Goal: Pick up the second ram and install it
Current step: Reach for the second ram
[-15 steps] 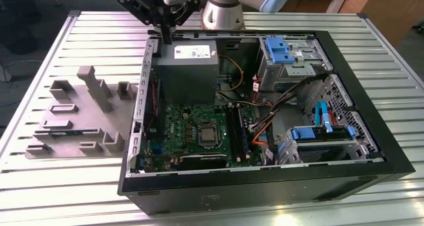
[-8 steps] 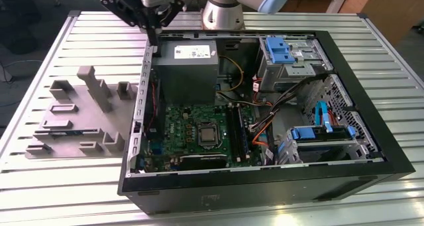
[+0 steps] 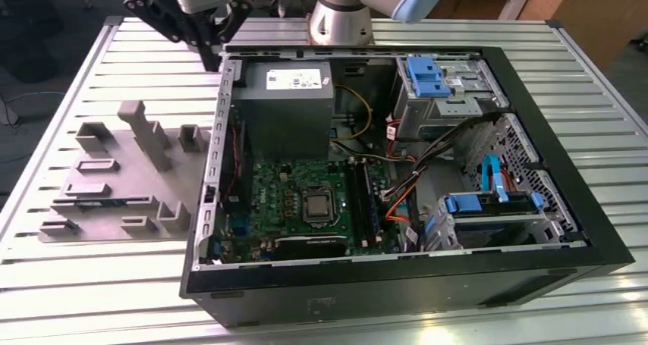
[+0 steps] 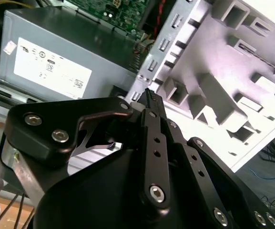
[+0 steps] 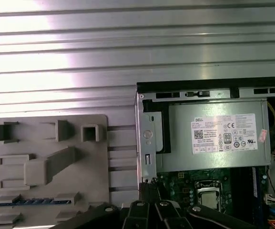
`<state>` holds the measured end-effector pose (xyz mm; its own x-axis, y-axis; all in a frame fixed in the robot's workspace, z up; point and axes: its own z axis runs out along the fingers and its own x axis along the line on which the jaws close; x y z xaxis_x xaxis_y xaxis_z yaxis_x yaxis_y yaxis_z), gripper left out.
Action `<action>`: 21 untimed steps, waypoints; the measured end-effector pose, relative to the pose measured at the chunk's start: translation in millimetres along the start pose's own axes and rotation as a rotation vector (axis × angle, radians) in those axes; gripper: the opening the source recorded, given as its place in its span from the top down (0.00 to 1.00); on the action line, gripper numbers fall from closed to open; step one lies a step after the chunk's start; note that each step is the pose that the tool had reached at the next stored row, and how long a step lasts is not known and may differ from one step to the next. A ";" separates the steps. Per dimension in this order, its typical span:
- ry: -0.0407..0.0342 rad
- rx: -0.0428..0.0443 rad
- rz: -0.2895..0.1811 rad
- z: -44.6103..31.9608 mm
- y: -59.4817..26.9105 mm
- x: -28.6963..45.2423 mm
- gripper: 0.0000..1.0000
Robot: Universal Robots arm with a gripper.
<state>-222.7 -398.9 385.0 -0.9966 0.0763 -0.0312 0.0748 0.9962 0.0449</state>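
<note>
An open black computer case (image 3: 405, 292) lies on a slatted metal table (image 3: 102, 284). Inside the case sit a grey power supply (image 3: 287, 102), a green motherboard (image 3: 273, 186) and blue drive brackets (image 3: 426, 76). A grey parts fixture (image 3: 111, 155) lies just beside the case.

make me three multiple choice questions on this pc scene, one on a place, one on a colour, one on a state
1. The second ram lies:
A. in the gray holder tray beside the computer case
B. on a chair
C. in a person's hand

2. The plastic drive brackets are:
A. red
B. blue
C. white

3. The gripper is:
A. shut, holding nothing
B. shut on the second ram
C. wide open

Answers: 1 A, the stick sits in a tray slot. 2 B, they are blue in the exterior view. 3 A, the fingertips meet with nothing between them in the second wrist view.
</note>
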 end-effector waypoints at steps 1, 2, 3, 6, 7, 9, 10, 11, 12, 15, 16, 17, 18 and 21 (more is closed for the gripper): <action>-0.0003 0.0000 0.000 0.2 -0.2 3.2 0.89; -0.0005 0.0001 0.000 0.4 -0.5 6.4 0.89; -0.0008 0.0000 0.000 0.8 -0.8 9.4 0.89; -0.0010 -0.0001 0.000 2.2 -1.3 15.9 0.89; -0.0009 -0.0001 0.000 2.8 -1.5 18.1 0.89; -0.0009 -0.0001 0.000 4.0 -1.8 21.6 0.89; -0.0009 0.0000 0.000 4.5 -2.0 23.3 0.89; -0.0009 0.0000 0.000 5.2 -2.1 25.2 0.89; -0.0009 0.0000 0.000 5.9 -2.3 27.4 0.89; -0.0009 0.0000 0.000 7.6 -3.0 34.4 0.89; -0.0010 -0.0001 0.000 8.2 -3.2 36.9 0.89; -0.0009 0.0000 0.000 8.7 -3.4 39.5 0.89; -0.0009 -0.0001 0.000 9.3 -3.6 42.0 0.89; -0.0009 0.0000 0.000 11.5 -4.2 47.9 0.89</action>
<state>-270.3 -399.0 371.9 -0.9966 0.0763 -0.0321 0.0748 0.9962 0.0449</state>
